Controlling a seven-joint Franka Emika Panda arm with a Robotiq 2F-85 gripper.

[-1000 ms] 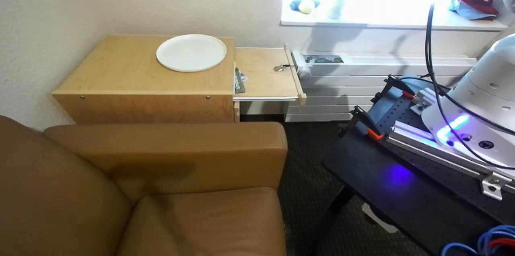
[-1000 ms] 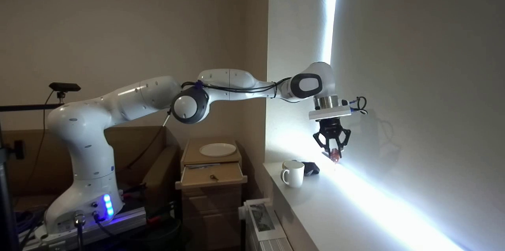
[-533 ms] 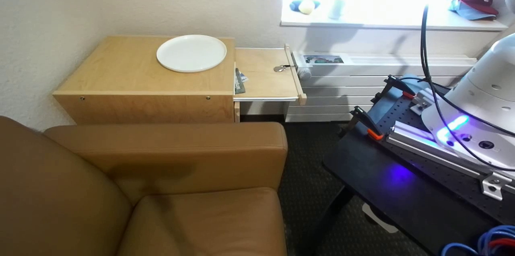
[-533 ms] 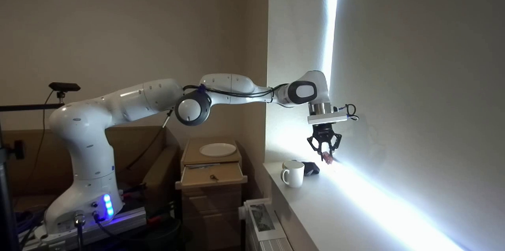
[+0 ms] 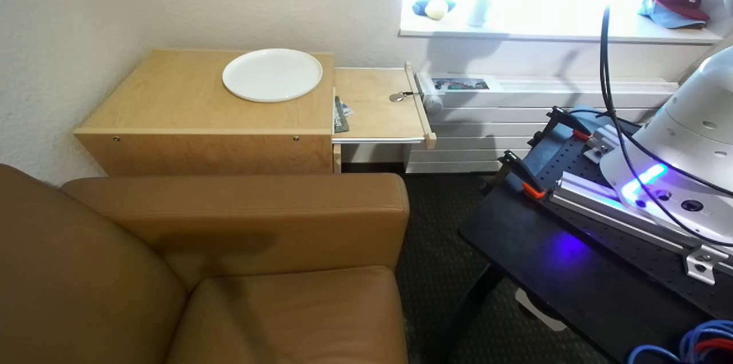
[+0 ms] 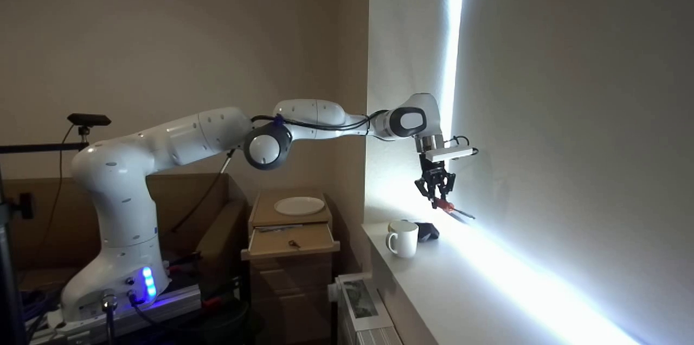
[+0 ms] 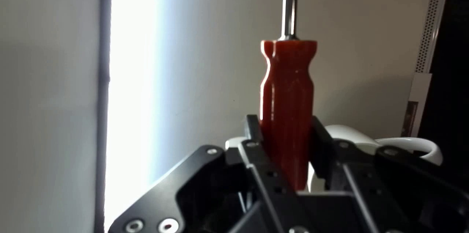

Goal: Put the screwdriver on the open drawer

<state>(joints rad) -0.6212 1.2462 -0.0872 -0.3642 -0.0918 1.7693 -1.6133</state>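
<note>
Evidently the Robotiq gripper has its pads closed on the red-handled screwdriver, one on either side of the glossy handle, with the metal shaft jutting out beyond them. It should handle as something light, stiff and hard to break; the smooth handle, probably plastic, may be slick. The thick body behind the waisted neck, where the pads sit, seems the right place to hold it, though a grip so far toward the butt could let the tool swivel if the tip catches. Below it lies the white windowsill, over which the screwdriver appears to hang clear, shaft tilted downward, near an upright white mug. Farther off, well apart, the open wooden drawer holds what looks like a key; laying the tool there is still to do.
</note>
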